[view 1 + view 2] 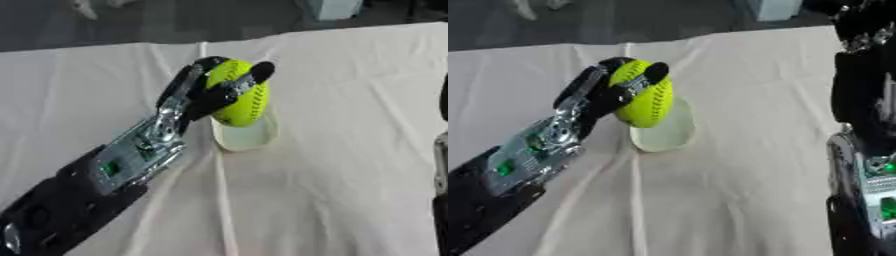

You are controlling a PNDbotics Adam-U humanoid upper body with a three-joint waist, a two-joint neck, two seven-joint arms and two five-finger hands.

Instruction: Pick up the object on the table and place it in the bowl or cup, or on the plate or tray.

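In the left eye view we see our left hand (pixel 206 92) reaching in from seven o'clock, its fingers and thumb curled round a yellow-green ball (pixel 243 97) with stitched seams. The ball sits above a pale plate (pixel 249 136) near the picture's centre, overlapping the plate's twelve o'clock edge; whether the two touch we cannot tell. The plate rests on a cream tablecloth (pixel 350 150). In the right eye view our right arm (pixel 864 150) rises along the three o'clock edge, and the right hand (pixel 864 22) shows dark at one o'clock; we cannot tell how its fingers stand.
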